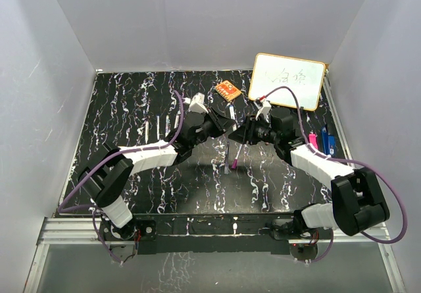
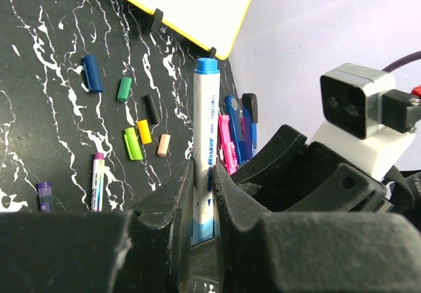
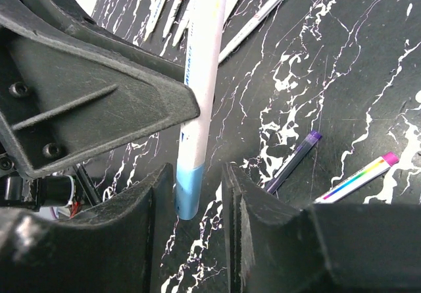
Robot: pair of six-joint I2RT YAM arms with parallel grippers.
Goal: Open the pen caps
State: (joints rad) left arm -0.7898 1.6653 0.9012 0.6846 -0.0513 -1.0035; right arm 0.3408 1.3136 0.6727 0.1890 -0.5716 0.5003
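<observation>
**Overhead and wrist views.** You see the black, white-veined tabletop (image 1: 131,95), with a yellow-framed whiteboard (image 1: 289,81) at its far right. Your two arms meet over the middle.

- **Left gripper** (image 2: 200,174): the fingers are pinching a white marker (image 2: 204,128) low on its barrel. The marker's far end points toward the whiteboard.
- **Right gripper** (image 3: 197,171): it faces the left one, with its fingers spread on either side of the marker's light blue cap (image 3: 187,191). The cap sits close to one finger and a clear gap shows at the other, so you are not gripping it.
- **Orange notebook** (image 1: 227,90): it lies beyond the grippers, just left of the whiteboard.
- **Clips:** a pink clip (image 2: 227,141) and a blue clip (image 2: 233,125) lie side by side near the right edge, below the whiteboard.
- **Row of thin pens** (image 1: 168,125): these lie left of the left arm.
- **Other pens:** a pink-capped pen (image 2: 97,184) and a purple-ended pen (image 3: 293,162) lie near each other under the grippers.
- **Loose caps:** they are scattered on the tabletop near the whiteboard. You see a dark blue cap (image 2: 92,74), a green cap (image 2: 123,89) and a black cap (image 2: 152,108). A yellow cap (image 2: 143,131) lies just beside a lime cap (image 2: 132,143), and a peach cap (image 2: 164,145) lies near them.
</observation>
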